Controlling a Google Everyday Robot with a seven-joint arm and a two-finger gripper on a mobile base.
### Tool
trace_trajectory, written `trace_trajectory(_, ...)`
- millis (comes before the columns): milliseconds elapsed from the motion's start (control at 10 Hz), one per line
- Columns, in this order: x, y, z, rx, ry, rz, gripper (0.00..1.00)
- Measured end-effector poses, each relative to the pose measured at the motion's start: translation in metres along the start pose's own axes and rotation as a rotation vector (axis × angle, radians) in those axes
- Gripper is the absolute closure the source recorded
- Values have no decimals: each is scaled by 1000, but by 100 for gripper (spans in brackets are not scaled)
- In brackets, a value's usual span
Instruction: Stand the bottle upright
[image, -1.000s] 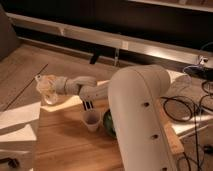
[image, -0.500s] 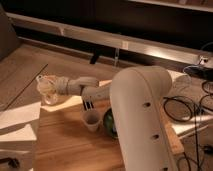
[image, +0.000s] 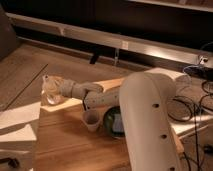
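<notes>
My gripper is at the far left end of the wooden table (image: 75, 145), well above the table top. My gripper (image: 54, 89) reaches left from the pale arm (image: 95, 95) and is closed, with no bottle between its fingers.
A small pale cup (image: 91, 120) stands on the table under the forearm, with a dark green bowl (image: 114, 122) right beside it. My large white arm housing (image: 150, 125) fills the right foreground. Black cables (image: 192, 107) lie at the right. White boxes (image: 17, 125) sit at the left.
Almost nothing differs; the gripper stays above the table's left end, with only a slight shift.
</notes>
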Motion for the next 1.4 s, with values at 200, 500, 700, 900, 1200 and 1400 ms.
trace_trajectory(200, 5, 4, -16, 51, -28, -2, 100)
trace_trajectory(500, 25, 22, -39, 97, 30, 31, 100)
trace_trajectory(700, 39, 29, -53, 115, 96, 56, 100)
trace_trajectory(900, 46, 35, -62, 112, 177, 74, 100)
trace_trajectory(1200, 42, 39, -70, 94, 255, 78, 100)
trace_trajectory(1400, 37, 42, -71, 78, 279, 83, 100)
